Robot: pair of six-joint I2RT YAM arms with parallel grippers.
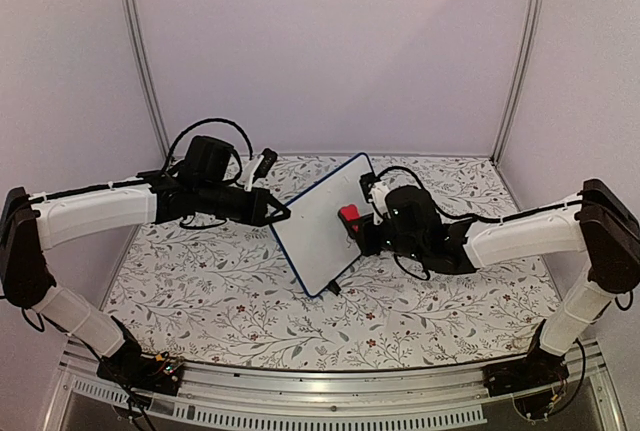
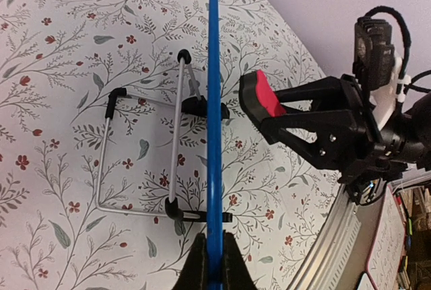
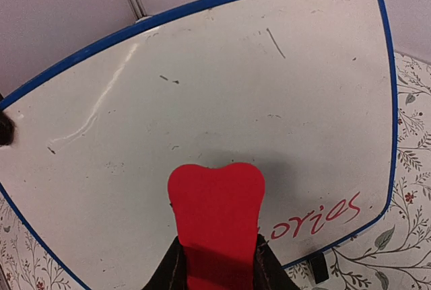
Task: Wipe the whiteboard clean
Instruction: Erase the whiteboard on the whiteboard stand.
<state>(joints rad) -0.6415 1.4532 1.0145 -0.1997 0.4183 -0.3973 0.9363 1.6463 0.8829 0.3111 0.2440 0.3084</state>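
White arm shells (image 1: 95,213), black joints (image 1: 20,241), black grippers (image 1: 284,213) (image 1: 352,223), looped black cables (image 1: 210,121)

There's red handwriting (image 3: 316,217) on the whiteboard (image 3: 222,81), down by its lower right corner just inside the blue rim. I can read "ories", slanting upward. The red eraser (image 3: 215,209) hides whatever comes before it. The faint dark flecks higher up spell nothing.

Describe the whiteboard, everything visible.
The whiteboard is a glossy white panel with a thin blue rim and rounded corners, propped up on a wire stand with black tips over the floral tablecloth. The left tool pinches its rim. Its face carries red writing ending "ories" near one corner, plus faint dark marks. The right tool holds a red eraser just off its face.
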